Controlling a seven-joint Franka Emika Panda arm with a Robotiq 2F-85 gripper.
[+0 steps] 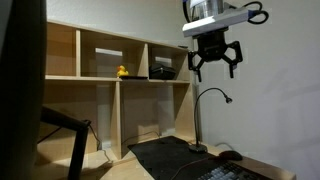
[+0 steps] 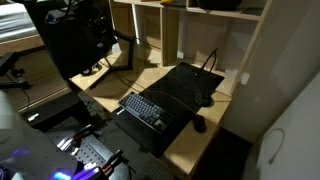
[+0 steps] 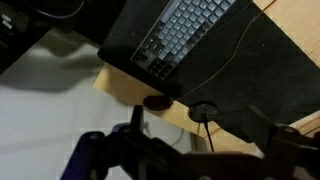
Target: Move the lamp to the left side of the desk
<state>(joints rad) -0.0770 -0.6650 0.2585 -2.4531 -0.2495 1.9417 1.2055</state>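
one lamp [image 1: 203, 115] stands at the edge of one dark mat [image 2: 188, 84] carrying one keyboard [image 2: 145, 108] on the light wooden counter [image 2: 150, 78]; the fingers [image 1: 234, 60] hang open and empty above; cubby shelves [image 1: 100, 78] behind.

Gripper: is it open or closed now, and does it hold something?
Gripper: open, holding nothing, up above the lamp.

An exterior view sits low, near bench [image 1: 125, 172] height, facing the cubby shelf [image 1: 100, 65] and my end effector [image 1: 215, 67]. An exterior view looks steeply down on the keyboard [image 2: 147, 108]. My wrist view, high overhead, shares that keyboard [image 3: 185, 35].
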